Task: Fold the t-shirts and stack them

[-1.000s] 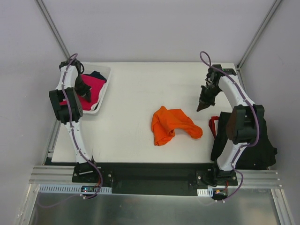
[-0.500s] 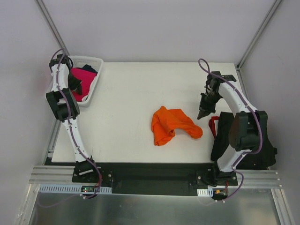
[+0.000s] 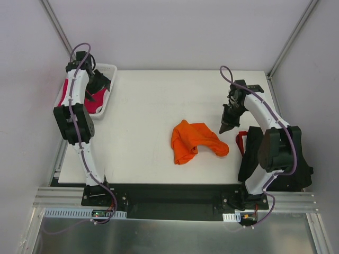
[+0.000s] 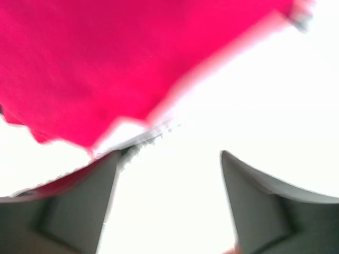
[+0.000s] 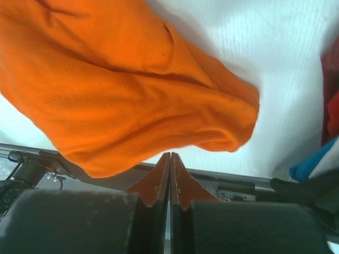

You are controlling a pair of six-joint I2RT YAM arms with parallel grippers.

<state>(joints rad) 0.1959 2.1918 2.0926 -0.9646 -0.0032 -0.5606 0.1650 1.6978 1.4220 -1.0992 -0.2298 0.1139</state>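
White table has the orange t-shirt crumpled mid-right, right gripper pinched closed and empty beside it, left gripper spread apart over the pink t-shirt in the basket, so it could snag the lattice instead.

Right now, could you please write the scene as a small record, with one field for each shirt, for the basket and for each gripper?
orange t-shirt: crumpled, not folded, near the middle of the table
pink t-shirt: inside the basket
basket: white, at the far left corner of the table
black t-shirts: pile with red trim at the near right edge, partly hidden by the right arm
left gripper: open, empty, over the basket
right gripper: shut, empty, just beyond the orange t-shirt's right end
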